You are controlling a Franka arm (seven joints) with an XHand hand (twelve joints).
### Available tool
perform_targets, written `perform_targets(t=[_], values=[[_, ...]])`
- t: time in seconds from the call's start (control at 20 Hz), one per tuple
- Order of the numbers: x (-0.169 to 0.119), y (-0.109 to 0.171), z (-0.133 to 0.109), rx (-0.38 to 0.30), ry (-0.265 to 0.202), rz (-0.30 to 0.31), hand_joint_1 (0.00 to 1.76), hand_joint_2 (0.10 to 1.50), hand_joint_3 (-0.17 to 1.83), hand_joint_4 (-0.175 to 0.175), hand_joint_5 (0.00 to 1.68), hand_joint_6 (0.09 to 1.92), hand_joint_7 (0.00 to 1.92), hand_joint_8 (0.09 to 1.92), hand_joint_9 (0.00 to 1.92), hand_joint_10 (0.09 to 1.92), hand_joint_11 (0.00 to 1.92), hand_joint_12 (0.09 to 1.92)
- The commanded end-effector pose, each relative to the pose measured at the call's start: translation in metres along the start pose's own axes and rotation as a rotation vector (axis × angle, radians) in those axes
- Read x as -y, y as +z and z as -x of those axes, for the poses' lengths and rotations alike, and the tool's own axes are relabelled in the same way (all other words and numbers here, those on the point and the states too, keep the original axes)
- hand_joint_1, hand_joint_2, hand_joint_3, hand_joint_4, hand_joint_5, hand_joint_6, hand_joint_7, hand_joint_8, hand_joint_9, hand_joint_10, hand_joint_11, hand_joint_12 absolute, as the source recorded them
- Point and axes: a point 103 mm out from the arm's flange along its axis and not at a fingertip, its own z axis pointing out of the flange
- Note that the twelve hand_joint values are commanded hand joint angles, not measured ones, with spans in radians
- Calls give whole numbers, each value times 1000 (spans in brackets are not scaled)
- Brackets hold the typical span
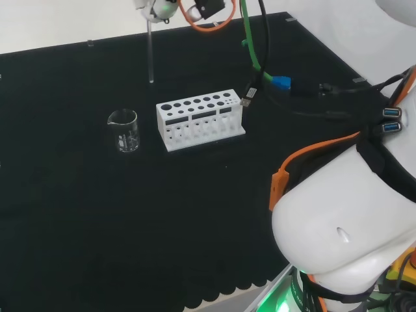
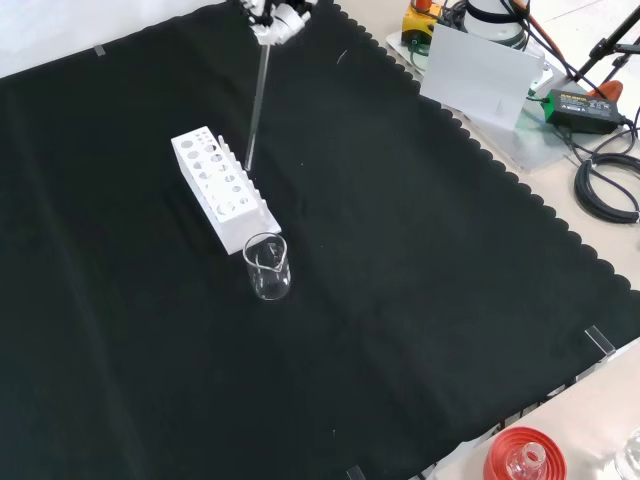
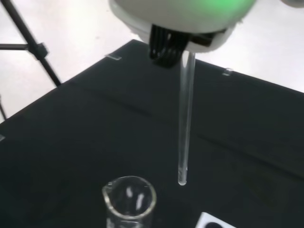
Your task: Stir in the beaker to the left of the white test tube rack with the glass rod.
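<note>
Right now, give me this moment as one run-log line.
hand: holds glass rod, hanging down | rod tip: above cloth, outside beaker | beaker: upright by test tube rack | stirring: not started

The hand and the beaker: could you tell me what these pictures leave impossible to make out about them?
- Hand: cut off by the top edge in the head and front views, so how its fingers sit on the glass rod stays hidden.
- Beaker: clear glass; whether it holds liquid cannot be told in any view.
- Beaker base: cut off by the picture's edge in the wrist view.

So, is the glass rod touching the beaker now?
Apart. In the wrist view the glass rod's tip hangs beside the beaker, with black cloth between them.
</note>
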Motion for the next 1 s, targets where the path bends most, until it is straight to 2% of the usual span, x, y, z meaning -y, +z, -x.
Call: perform_targets(t=[0.05, 0.4, 1.0], values=[[-16, 7, -32, -17, -66, -11, 1333, 607, 740, -175, 1215, 568, 1389, 738, 1661, 611, 1609, 642], [-27, 17, -37, -41, -97, -12, 1333, 606, 740, -175, 1218, 563, 1392, 732, 1664, 605, 1610, 638], [-42, 37, -31, -47, -113, -35, 1333, 604, 740, -175, 1222, 556, 1395, 726, 1668, 599, 1613, 636]])
